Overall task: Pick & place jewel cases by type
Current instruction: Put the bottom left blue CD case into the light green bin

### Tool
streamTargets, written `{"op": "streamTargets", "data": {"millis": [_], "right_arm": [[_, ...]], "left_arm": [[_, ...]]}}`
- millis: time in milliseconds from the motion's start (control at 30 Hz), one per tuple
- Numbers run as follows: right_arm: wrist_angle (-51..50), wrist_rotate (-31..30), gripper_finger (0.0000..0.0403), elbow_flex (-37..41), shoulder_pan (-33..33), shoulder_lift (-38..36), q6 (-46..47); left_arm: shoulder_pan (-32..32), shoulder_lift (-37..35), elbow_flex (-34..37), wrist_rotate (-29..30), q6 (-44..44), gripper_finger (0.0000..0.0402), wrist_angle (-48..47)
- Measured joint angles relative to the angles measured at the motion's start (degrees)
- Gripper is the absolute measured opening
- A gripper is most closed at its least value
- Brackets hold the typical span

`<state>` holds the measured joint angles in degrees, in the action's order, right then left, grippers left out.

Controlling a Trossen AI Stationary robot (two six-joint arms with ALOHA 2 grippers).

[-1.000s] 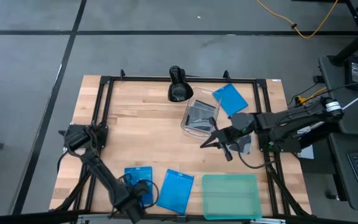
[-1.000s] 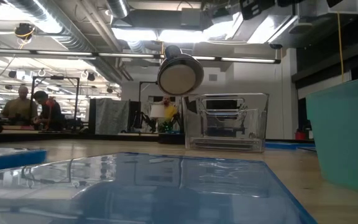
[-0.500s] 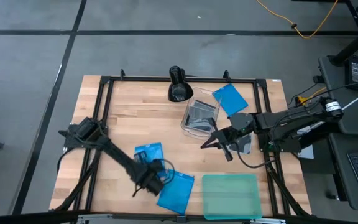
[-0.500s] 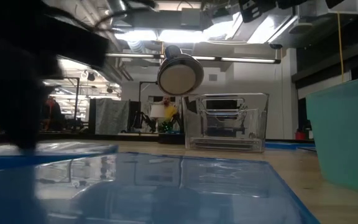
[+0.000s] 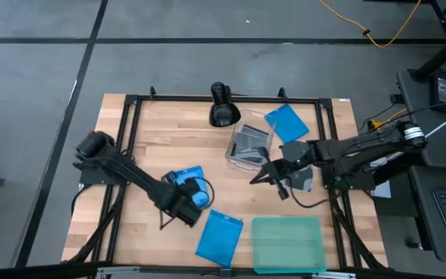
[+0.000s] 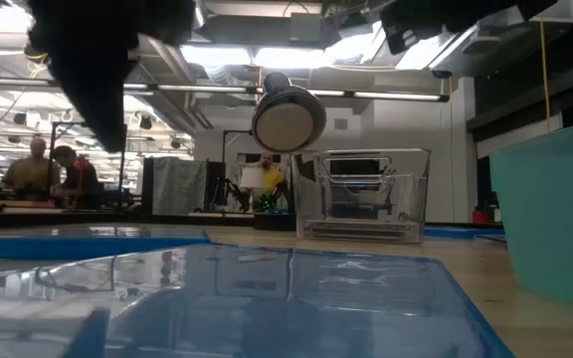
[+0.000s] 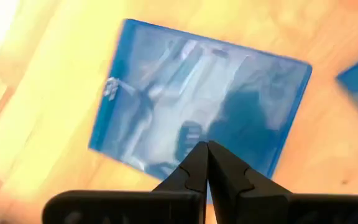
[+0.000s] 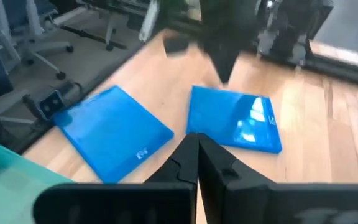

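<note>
Near the table's middle-left, left gripper (image 5: 194,198) hovers with fingers pressed together and empty over one blue jewel case (image 5: 184,177) lying flat on the wood; a second blue case (image 5: 219,238) lies near the front edge just beside the teal tray (image 5: 286,244), apart from the first. Right gripper (image 5: 255,178), also pressed together and holding nothing, hangs just in front of the clear tub (image 5: 250,145), which holds dark disc cases (image 5: 247,142). Third blue case (image 5: 287,123) lies flat by the tub's far right side.
</note>
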<state>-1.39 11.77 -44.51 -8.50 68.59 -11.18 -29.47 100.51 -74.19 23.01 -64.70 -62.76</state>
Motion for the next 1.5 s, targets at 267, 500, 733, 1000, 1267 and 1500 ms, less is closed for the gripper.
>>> {"op": "streamTargets", "data": {"millis": [267,500,733,1000,1267,1500], "right_arm": [[2.07,-0.04,0.0006,-1.63,2.63,11.87,-2.07],[-2.21,0.42,0.0006,-13.49,2.94,26.12,-8.39],[-12.23,0.4,0.0006,-25.79,3.18,38.41,-11.91],[-15.81,0.39,0.0006,-33.41,3.15,47.72,-11.84],[-17.04,-0.03,0.0006,-35.15,3.75,51.87,-11.52],[-17.13,0.44,0.0006,-35.19,5.12,53.42,-11.41]], "left_arm": [[-3.71,-8.18,0.83,3.2,-20.9,0.0002,-6.58],[-8.6,-11.2,10.77,1.27,-42.28,0.0015,-0.72],[-9.07,-11.78,18.65,0.57,-46.17,0.0082,8.86],[-6.92,-11.8,23.8,0.34,-47.23,0.0154,13.89],[-6.27,-11.8,27.81,-0.03,-47.64,0.0178,19.88],[-5.68,-11.6,33.44,0.5,-47.63,0.0176,34.87]]}}
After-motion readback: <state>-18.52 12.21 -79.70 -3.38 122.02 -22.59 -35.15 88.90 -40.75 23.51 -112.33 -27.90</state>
